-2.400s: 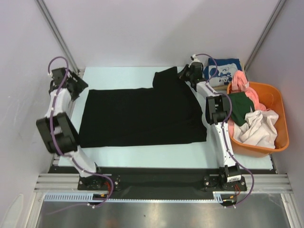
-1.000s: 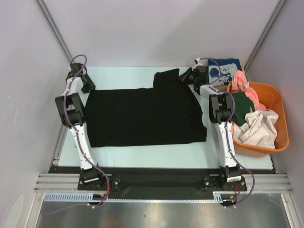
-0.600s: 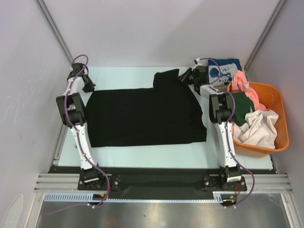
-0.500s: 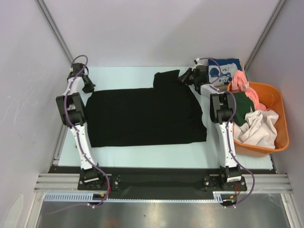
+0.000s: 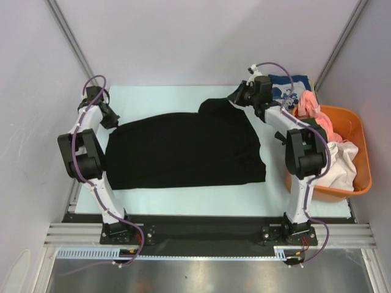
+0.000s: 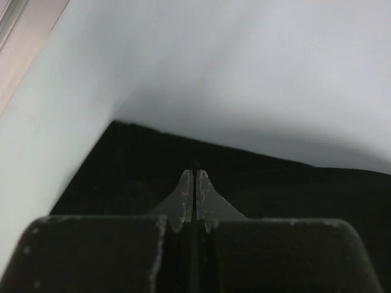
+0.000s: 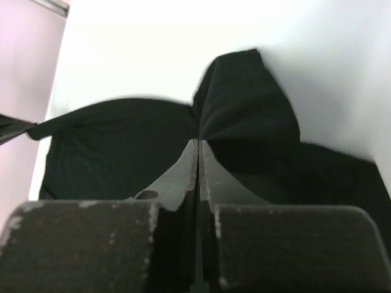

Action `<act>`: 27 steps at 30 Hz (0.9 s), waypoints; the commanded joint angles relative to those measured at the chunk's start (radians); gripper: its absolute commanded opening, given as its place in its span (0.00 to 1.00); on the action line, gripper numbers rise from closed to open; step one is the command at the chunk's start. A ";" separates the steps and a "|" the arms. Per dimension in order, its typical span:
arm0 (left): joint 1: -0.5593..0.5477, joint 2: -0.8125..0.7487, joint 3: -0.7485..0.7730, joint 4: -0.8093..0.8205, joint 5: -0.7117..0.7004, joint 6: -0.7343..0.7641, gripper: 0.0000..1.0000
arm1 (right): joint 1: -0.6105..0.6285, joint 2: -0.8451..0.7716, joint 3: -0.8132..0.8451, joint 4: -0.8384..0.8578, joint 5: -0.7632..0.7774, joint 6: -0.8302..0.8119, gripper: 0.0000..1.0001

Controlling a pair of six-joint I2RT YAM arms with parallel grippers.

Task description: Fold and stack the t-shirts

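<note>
Watching a large black cloth t-shirt (image 5: 183,152) lying spread across the pale desk (image 5: 183,196), far edge rising off the surface. Gripping it at both far corners: left pincer (image 5: 110,117) shut tight on the far-left edge, right pincer (image 5: 236,97) clamped on a bunch by the far-right sleeve (creases fanning out from the tips in the right wrist view). Judging the cloth soft, light and limp, so probably sagging between the two holds, dragging on the desk and slipping from a shallow pinch. Favouring holds on hems, well apart. Noting an orange plastic basket (image 5: 360,140) just beside the shirt on the right, holding an off-white t-shirt (image 5: 339,165), a pink t-shirt (image 5: 308,102) draped over its rim, and a navy t-shirt with white print (image 5: 292,85) just behind the right pincer. Expecting the right elbow, hanging over the basket, to need care on any sweep.
</note>
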 commanded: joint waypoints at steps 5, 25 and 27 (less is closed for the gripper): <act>0.023 -0.190 -0.221 0.065 0.020 -0.008 0.00 | -0.038 -0.252 -0.269 -0.085 0.090 -0.046 0.00; 0.125 -0.260 -0.353 0.093 0.054 0.026 0.00 | -0.107 -0.595 -0.619 -0.154 0.184 -0.006 0.00; 0.127 -0.256 -0.345 0.091 0.059 0.028 0.00 | -0.109 -0.618 -0.653 -0.157 0.190 -0.003 0.00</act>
